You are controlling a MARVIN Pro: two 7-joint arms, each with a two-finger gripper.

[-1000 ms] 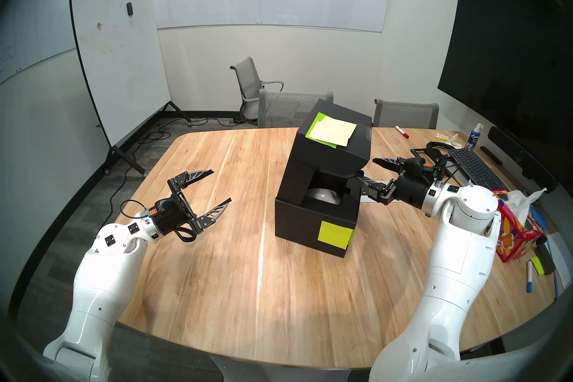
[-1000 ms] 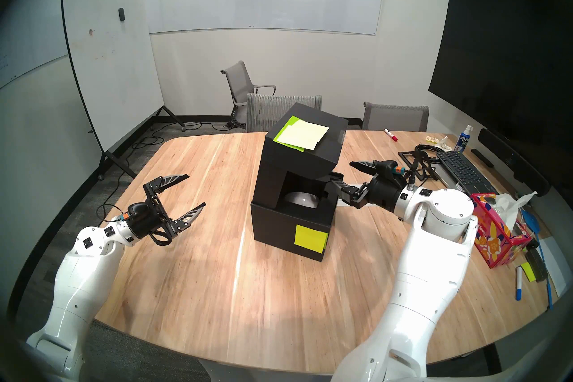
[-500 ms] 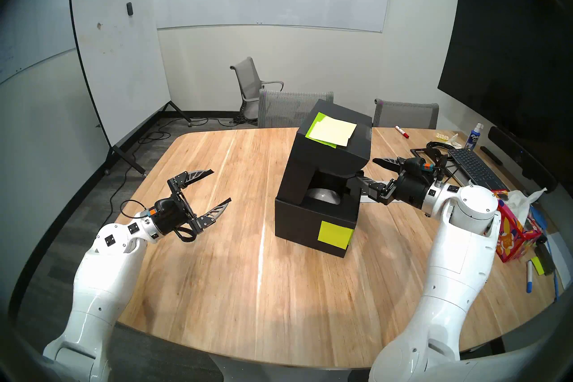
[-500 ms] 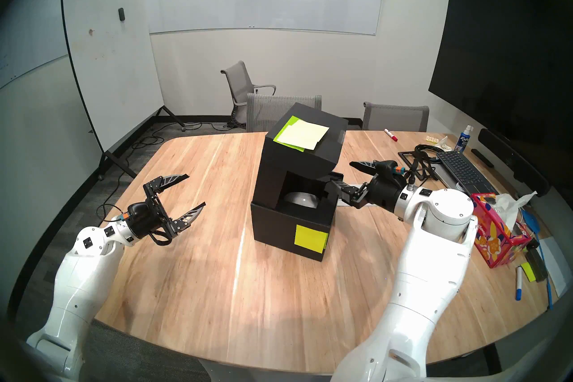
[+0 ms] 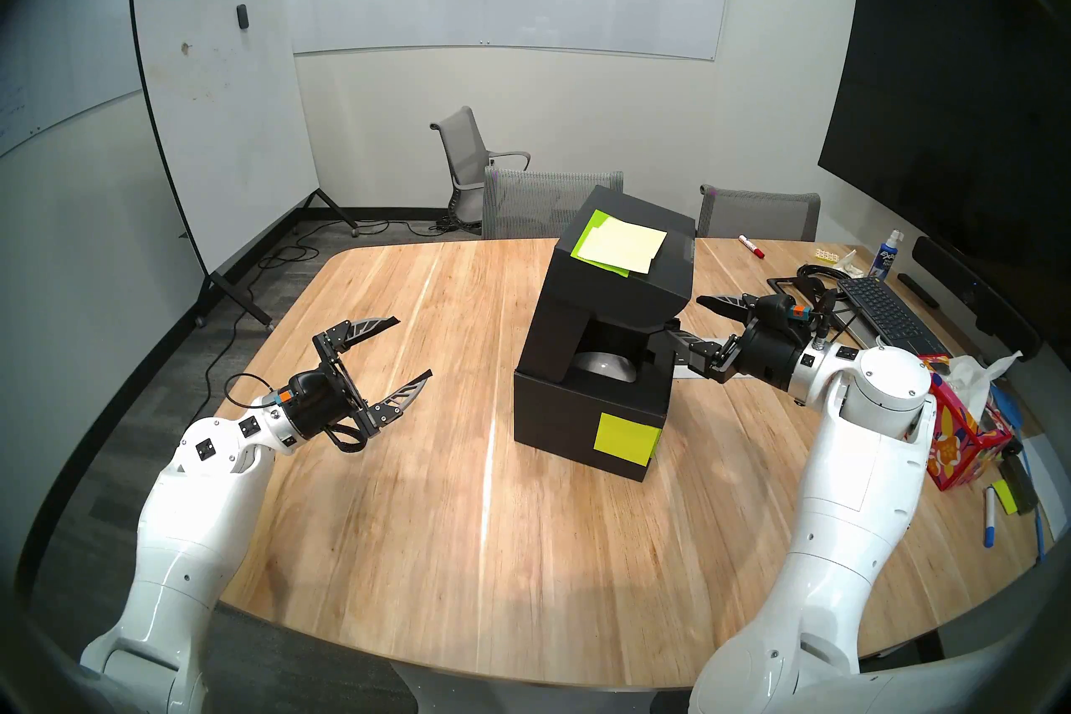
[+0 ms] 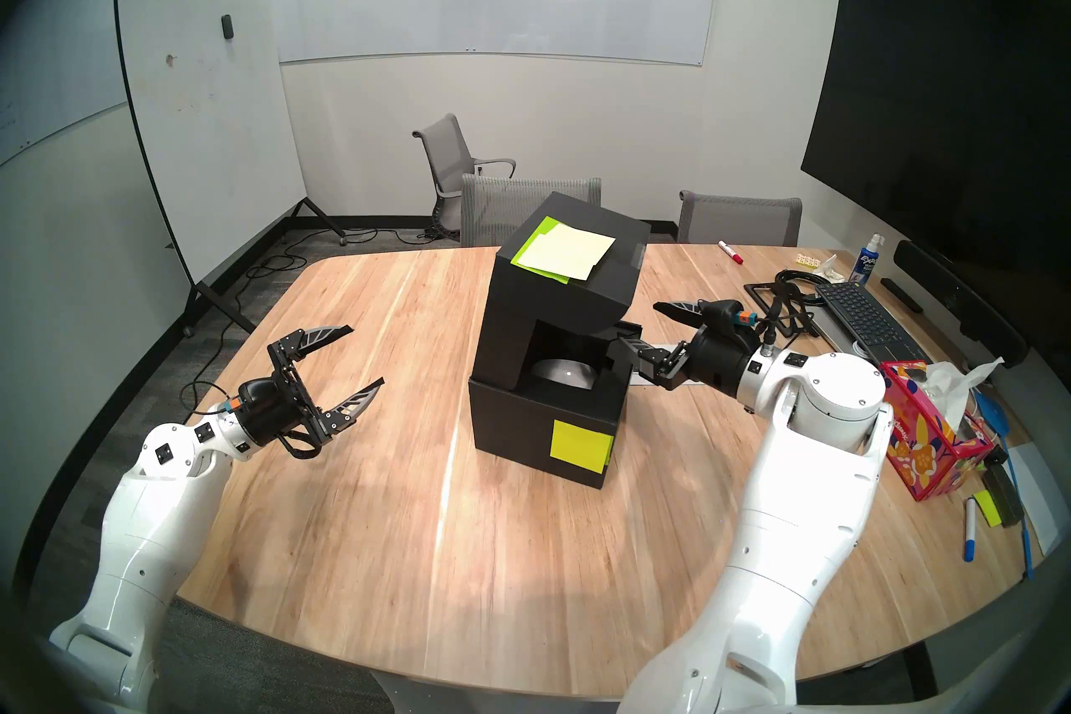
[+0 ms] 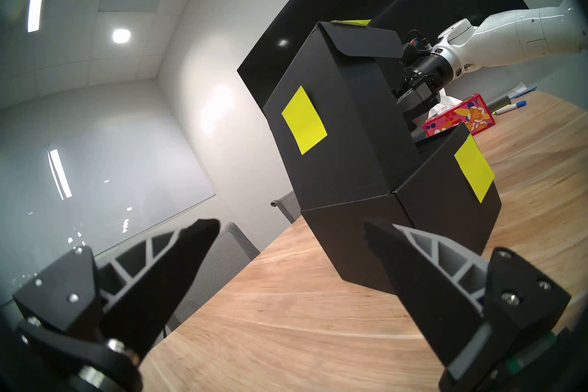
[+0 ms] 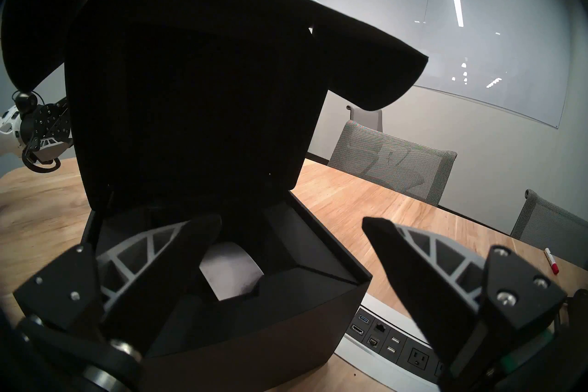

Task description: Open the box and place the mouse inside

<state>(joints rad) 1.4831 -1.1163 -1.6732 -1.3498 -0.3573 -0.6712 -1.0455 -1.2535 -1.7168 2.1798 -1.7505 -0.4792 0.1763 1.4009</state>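
The black box [image 5: 568, 417] stands mid-table with yellow sticky notes on it. Its flap lid [image 5: 614, 301] is raised and leans to the right. The white mouse [image 5: 603, 366] lies in the recessed well, and it also shows in the right wrist view [image 8: 230, 267]. My right gripper [image 5: 689, 319] is open at the box's right rim. One of its fingers [image 8: 178, 241] reaches inside beside the mouse and the other is outside the box wall [image 8: 254, 334]. My left gripper [image 5: 414, 348] is open and empty, hovering left of the box [image 7: 350, 159].
A red floral tissue box [image 5: 956, 440], a keyboard [image 5: 886, 313], markers [image 5: 990, 516] and a spray bottle [image 5: 886, 255] crowd the table's right side. A power outlet strip [image 8: 397, 346] is set in the table by the box. Grey chairs [image 5: 550, 203] stand behind.
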